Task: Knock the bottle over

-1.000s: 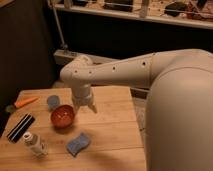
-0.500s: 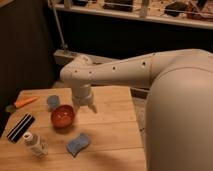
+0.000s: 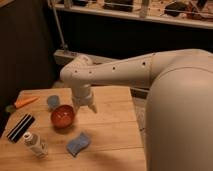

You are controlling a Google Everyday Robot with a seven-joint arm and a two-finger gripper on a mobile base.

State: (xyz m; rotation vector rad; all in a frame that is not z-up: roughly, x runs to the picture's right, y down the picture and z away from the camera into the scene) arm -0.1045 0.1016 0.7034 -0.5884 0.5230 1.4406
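Hovering beside the red bowl (image 3: 62,116), the gripper (image 3: 85,107) hasn't moved, jaws apart and empty; the bottle (image 3: 35,145) near the desk's (image 3: 115,130) front-left corner is not yet reached.

Pale, white-capped bottle (image 3: 36,145) is sitting near the table's (image 3: 116,136) front-left corner, cap pointing up, the gripper (image 3: 85,108) hovering well apart.

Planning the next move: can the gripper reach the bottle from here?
Probably yes. The gripper hangs beside the red bowl, which lies roughly on the straight line to the bottle. A path over the bowl, or between it and the blue sponge, looks free.
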